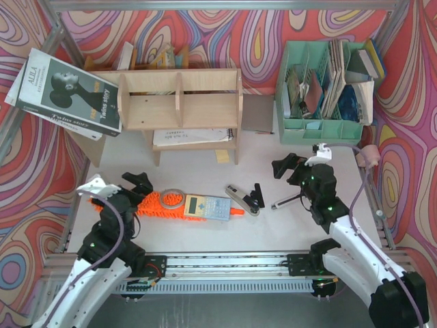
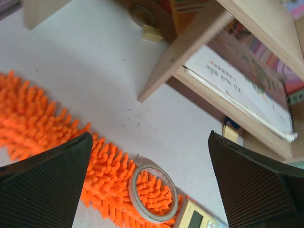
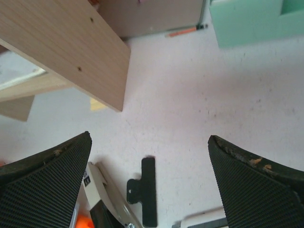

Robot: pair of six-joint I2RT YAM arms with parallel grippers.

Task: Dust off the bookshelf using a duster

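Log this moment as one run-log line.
left gripper: open, over duster | right gripper: open, empty | duster: flat on table, tape roll and calculator on it | bookshelf: not touched

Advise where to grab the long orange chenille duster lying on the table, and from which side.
Likely the bare fluffy head of the orange duster, left of the pale tape ring, from above with the left gripper, fingers across its width. It lies flat, and the grey calculator covers the thin handle, leaving only a short tip.
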